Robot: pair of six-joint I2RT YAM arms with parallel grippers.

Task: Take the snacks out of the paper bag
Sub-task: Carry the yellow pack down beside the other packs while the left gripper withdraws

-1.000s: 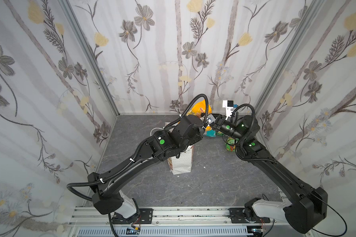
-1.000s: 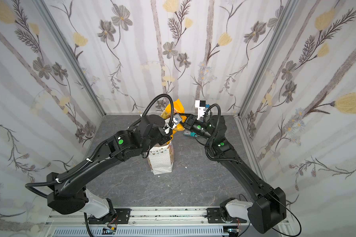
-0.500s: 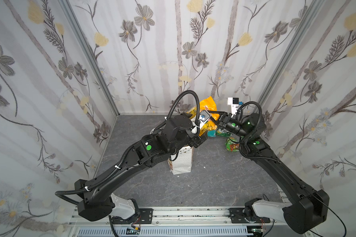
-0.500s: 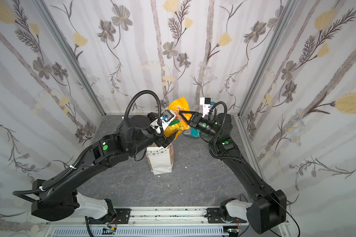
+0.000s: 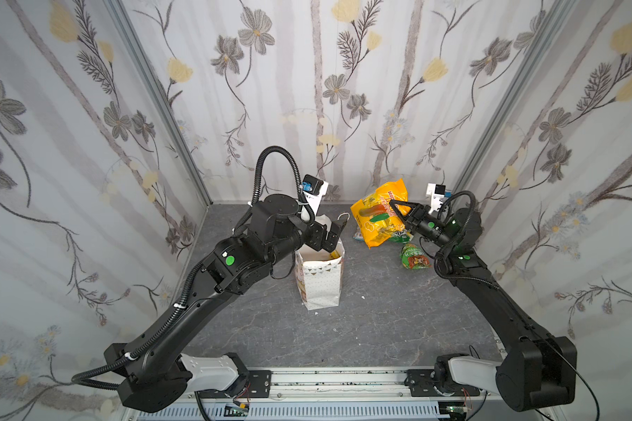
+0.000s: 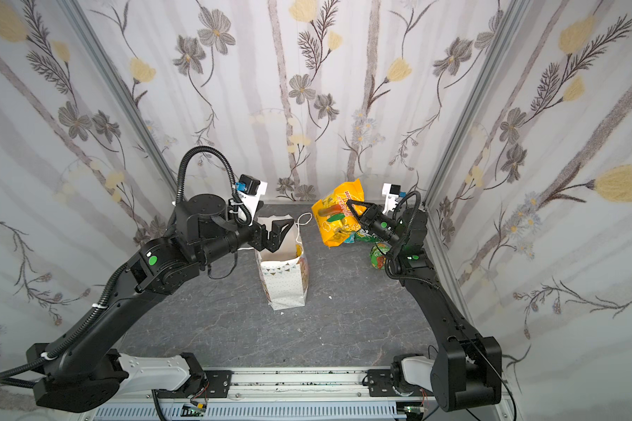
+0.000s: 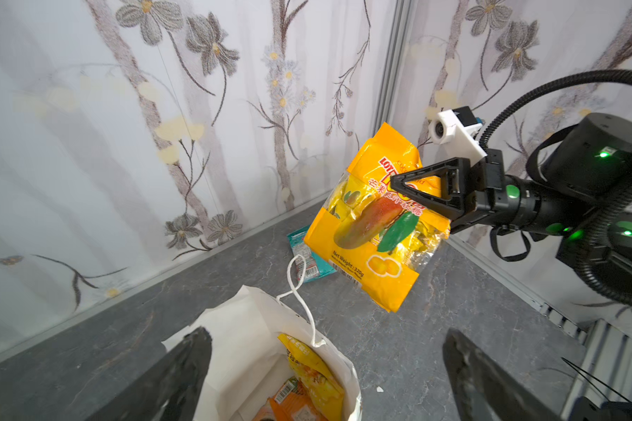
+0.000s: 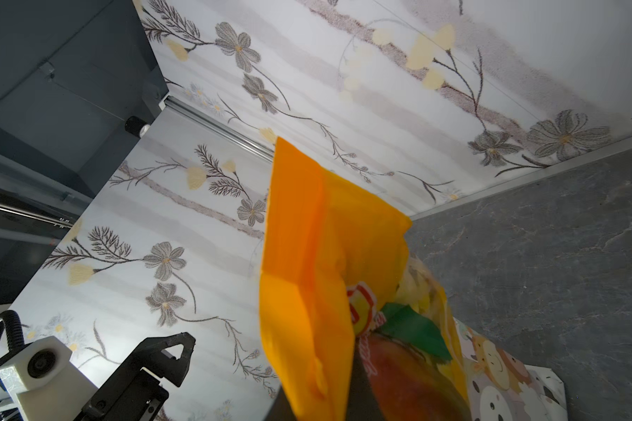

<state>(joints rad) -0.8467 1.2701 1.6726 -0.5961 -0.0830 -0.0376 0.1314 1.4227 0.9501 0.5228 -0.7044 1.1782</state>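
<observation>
**Orange-yellow packet aloft, bag open below**

My right end effector [image 7: 398, 181] is pinching the large orange-yellow packet [image 5: 376, 218] near its upper edge. The packet hangs tilted in the air, right of the paper bag [image 5: 320, 280], over the far right part of the worktop [image 5: 380, 320].

My left end effector [image 6: 272, 235] is spread wide and holds nothing. It hovers at the far rim of the bag's open mouth.

The bag stands upright near the middle of the worktop, with one white cord handle [image 7: 296, 280] flopped toward the far side. The left wrist view shows two packets inside: a yellow packet [image 7: 314, 375] against the bag wall and an orange packet [image 7: 289, 404] lower down.

Out on the worktop:
- A teal packet [image 7: 305, 251] lies near the far wall, partly behind the hanging packet.
- A green packet [image 5: 413, 257] lies further right, just beside my right arm.
- A second green packet [image 5: 398, 238] shows only in part under the hanging one.
</observation>
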